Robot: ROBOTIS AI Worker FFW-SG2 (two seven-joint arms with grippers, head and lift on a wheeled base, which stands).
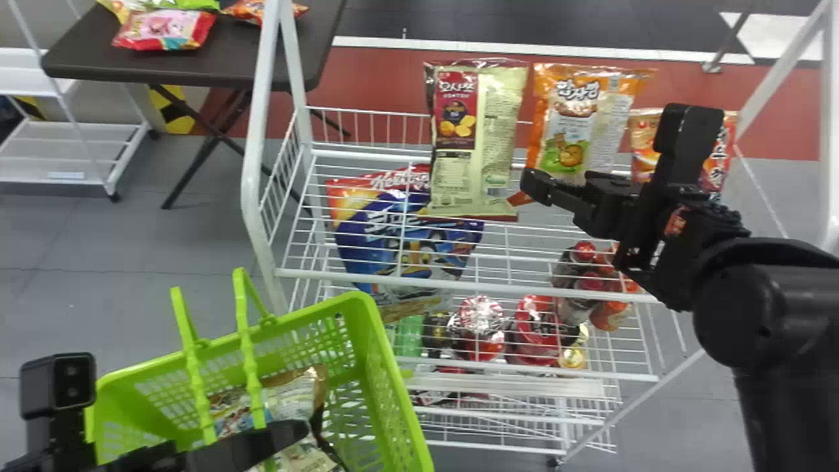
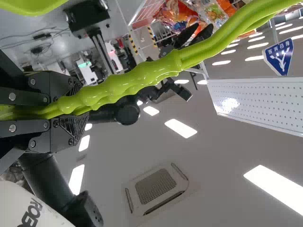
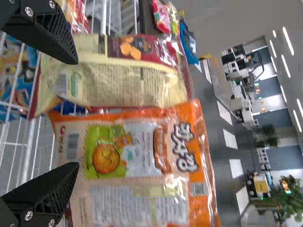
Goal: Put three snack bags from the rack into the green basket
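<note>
Right now R gripper (image 3: 75, 113) is open at approx. 2 o'clock in the head view, by the orange snack bag (image 1: 577, 124) on the wire rack (image 1: 251, 170). L gripper (image 2: 75, 109) has the green basket (image 1: 359, 303) by its handle (image 2: 137, 78), 7 o'clock, min. one bag (image 1: 288, 400) inside. Prob. lining up a pick; next, centre on one bag, ease fwd, squeeze.
</note>
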